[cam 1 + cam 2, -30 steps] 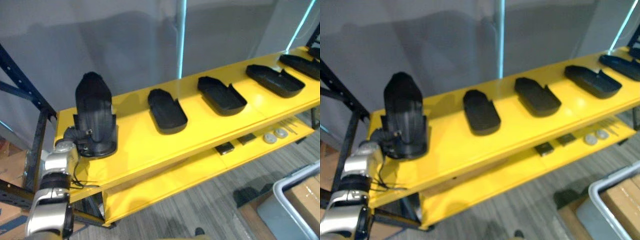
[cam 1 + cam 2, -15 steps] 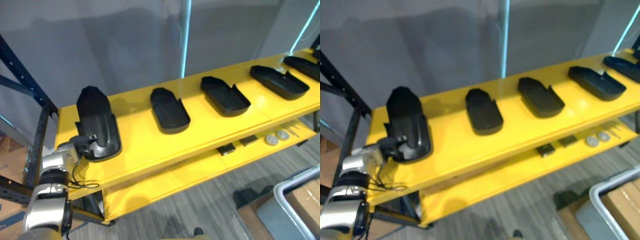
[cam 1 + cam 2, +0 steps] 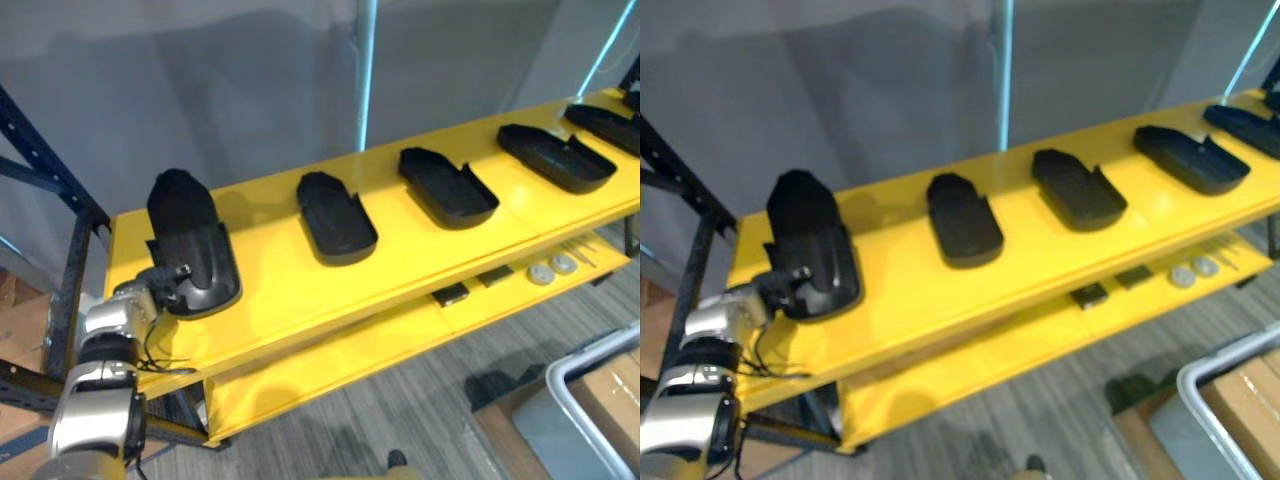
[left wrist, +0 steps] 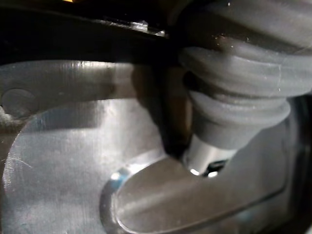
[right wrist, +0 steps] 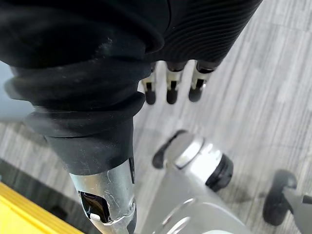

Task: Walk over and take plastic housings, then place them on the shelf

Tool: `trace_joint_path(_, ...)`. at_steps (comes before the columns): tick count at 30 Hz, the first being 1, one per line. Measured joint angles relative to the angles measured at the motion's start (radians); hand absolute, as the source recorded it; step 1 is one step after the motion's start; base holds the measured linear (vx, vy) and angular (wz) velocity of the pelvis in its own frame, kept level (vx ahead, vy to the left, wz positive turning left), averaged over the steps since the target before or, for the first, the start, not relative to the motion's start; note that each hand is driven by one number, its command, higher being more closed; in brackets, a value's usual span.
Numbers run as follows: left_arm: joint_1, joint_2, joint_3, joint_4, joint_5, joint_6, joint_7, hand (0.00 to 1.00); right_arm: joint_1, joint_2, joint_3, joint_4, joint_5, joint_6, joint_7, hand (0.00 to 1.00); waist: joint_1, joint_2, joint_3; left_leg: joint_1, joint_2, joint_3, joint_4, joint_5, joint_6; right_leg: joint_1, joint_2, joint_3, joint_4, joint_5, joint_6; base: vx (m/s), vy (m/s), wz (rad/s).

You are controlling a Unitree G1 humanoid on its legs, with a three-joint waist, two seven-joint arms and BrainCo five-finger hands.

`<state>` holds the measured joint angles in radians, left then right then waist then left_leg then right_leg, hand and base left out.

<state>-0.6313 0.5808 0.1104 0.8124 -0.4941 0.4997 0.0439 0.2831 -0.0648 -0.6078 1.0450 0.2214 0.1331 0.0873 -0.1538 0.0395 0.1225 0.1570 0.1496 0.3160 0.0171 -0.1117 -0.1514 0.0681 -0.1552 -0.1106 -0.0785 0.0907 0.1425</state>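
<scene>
A black plastic housing sits tilted on the left end of the yellow shelf. My left hand is at its near end, and the thumb presses on the housing's grey surface in the left wrist view. Three more black housings lie in a row along the shelf to the right, and another sits at the far right edge. My right hand hangs over the floor with its fingers straight and nothing in it.
The lower yellow shelf carries small black blocks and round discs. A dark blue rack post stands at the left. A grey bin with a cardboard box sits on the floor at the lower right. A wheeled base is under my right hand.
The housing stood on end in my left hand a second ago; it has tipped down but is still tilted on the shelf. The hand stays at its near end.
</scene>
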Motion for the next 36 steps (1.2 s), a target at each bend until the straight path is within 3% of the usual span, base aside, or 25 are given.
trace_joint_path(1, -0.003, 0.001, 0.000, 0.000, 0.000, -0.002, -0.002, 0.00, 0.000, 0.000, 0.000, 0.000, 0.000, -0.001, 0.000, 0.00, 0.000, 0.000, 0.004, 0.000, 0.000, 0.000, 0.000, 0.000, 0.000, 0.000, 0.000, 0.000, 0.000, 0.000, 0.000, 0.00, 0.000, 0.00)
trace_joint_path(18, -0.042, 0.007, 0.002, 0.028, 0.043, -0.012, -0.029, 0.00, -0.009, -0.002, 0.002, 0.006, -0.002, -0.026, -0.001, 0.00, -0.009, 0.013, 0.027, -0.001, -0.001, 0.007, -0.005, 0.000, -0.001, -0.008, 0.001, 0.003, 0.000, 0.000, 0.000, 0.00, 0.000, -0.01)
trace_joint_path(27, -0.045, 0.011, -0.004, 0.028, 0.139, -0.024, -0.086, 0.00, -0.019, -0.016, 0.125, -0.016, -0.038, -0.185, 0.035, 0.00, -0.012, 0.016, 0.034, -0.002, -0.001, -0.008, -0.002, 0.000, 0.000, 0.002, -0.001, -0.011, 0.000, -0.001, -0.001, 0.00, 0.000, 0.03)
trace_joint_path(30, -0.045, 0.017, -0.005, 0.022, 0.191, -0.027, -0.125, 0.00, -0.020, -0.030, 0.242, -0.063, -0.006, -0.257, 0.119, 0.00, -0.014, 0.023, 0.038, -0.010, -0.001, -0.022, -0.001, 0.003, 0.002, 0.003, -0.001, -0.024, 0.000, -0.002, -0.002, -0.01, -0.006, 0.10)
trace_joint_path(36, -0.046, 0.041, -0.015, 0.019, 0.239, -0.027, -0.185, 0.00, -0.044, -0.059, 0.416, -0.125, 0.002, -0.293, 0.223, 0.00, -0.005, 0.024, 0.038, -0.019, 0.003, -0.063, 0.002, 0.010, 0.000, 0.025, -0.001, -0.072, 0.000, -0.011, -0.002, -0.01, -0.012, 0.20)
